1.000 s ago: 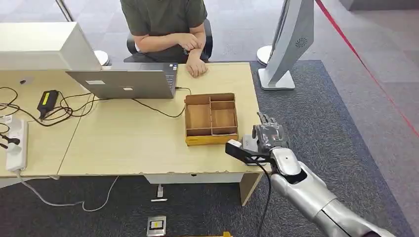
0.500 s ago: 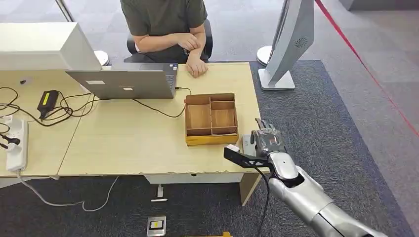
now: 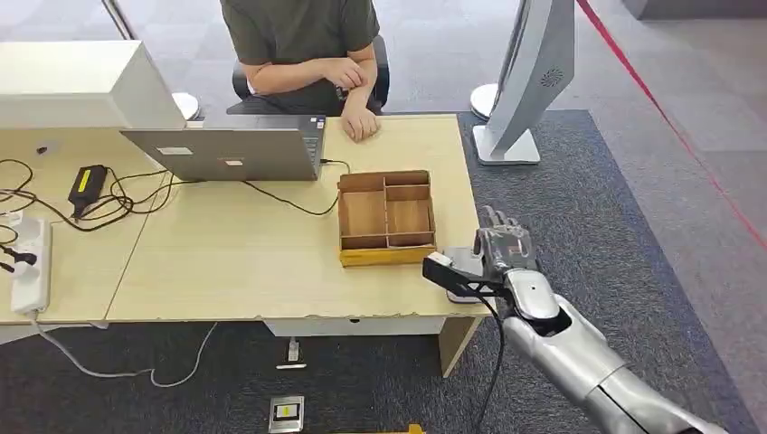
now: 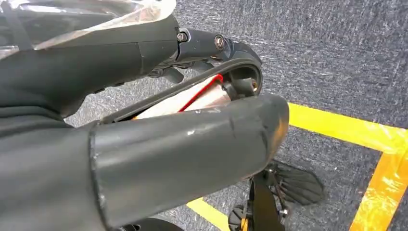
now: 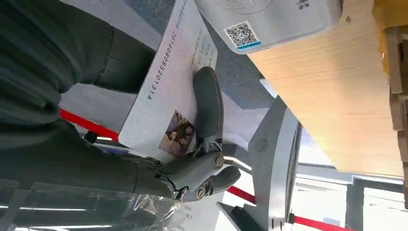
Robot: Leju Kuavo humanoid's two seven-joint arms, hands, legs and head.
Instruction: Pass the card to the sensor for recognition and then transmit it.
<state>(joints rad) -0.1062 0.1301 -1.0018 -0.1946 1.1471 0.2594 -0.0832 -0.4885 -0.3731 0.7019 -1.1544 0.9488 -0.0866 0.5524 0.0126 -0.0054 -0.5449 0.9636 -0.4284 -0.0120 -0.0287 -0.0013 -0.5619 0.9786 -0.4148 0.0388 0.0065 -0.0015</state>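
Observation:
My right hand hovers over the table's front right corner, just above the grey sensor. In the right wrist view that hand holds a white card with a printed number and a small photo, one dark finger lying across its face. The card's far edge is close to the sensor, a pale box with a QR code sticker, and whether they touch I cannot tell. My left hand hangs over the carpet with its fingers curled toward the thumb.
A wooden compartment tray sits just left of the sensor on the table. A person sits at the far side behind a laptop. Cables and a power strip lie left. A grey stand rises at the right.
My right hand first dipped slightly toward the table's front edge, then shifted right, staying over the sensor with the card held. Nothing else has moved.

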